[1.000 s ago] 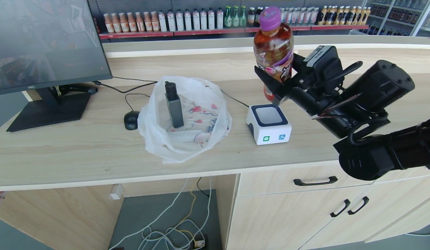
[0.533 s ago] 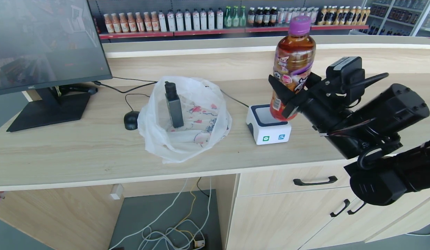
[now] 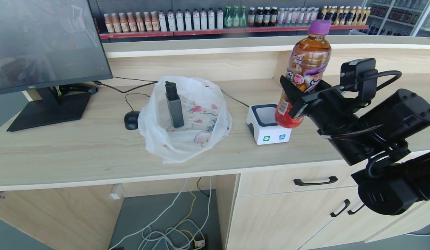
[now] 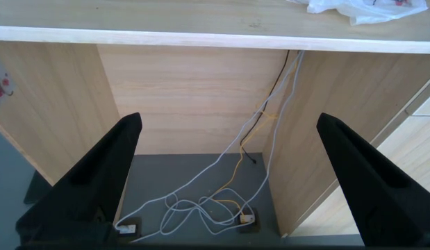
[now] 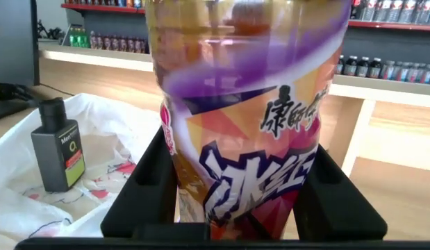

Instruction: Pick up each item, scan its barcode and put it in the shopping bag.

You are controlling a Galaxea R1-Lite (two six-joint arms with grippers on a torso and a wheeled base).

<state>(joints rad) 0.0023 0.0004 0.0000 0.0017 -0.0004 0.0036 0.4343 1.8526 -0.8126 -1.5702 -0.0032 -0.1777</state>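
Note:
My right gripper (image 3: pixel 300 99) is shut on an iced tea bottle (image 3: pixel 304 74) with a purple cap, holding it nearly upright, its base just above the right side of the white barcode scanner (image 3: pixel 267 125). In the right wrist view the bottle (image 5: pixel 246 118) stands between the black fingers (image 5: pixel 142 187). The white plastic shopping bag (image 3: pixel 183 119) lies open on the counter left of the scanner, with a dark grey bottle (image 3: pixel 174 104) standing inside; the bag (image 5: pixel 96 139) and this grey bottle (image 5: pixel 58 146) also show behind the tea bottle. My left gripper (image 4: pixel 235 187) hangs open in front of the counter, facing the cable recess.
A monitor (image 3: pixel 44 45) on its stand occupies the counter's far left, with a black mouse (image 3: pixel 131 119) and cables beside the bag. A raised ledge (image 3: pixel 201 48) runs along the back. Drawers with black handles (image 3: pixel 315 181) sit under the counter at right. Loose cables (image 4: pixel 215 201) lie on the floor.
The right arm has carried the tea bottle rightward and down, from high behind the scanner to just over its right edge. The bag and the grey bottle have not moved.

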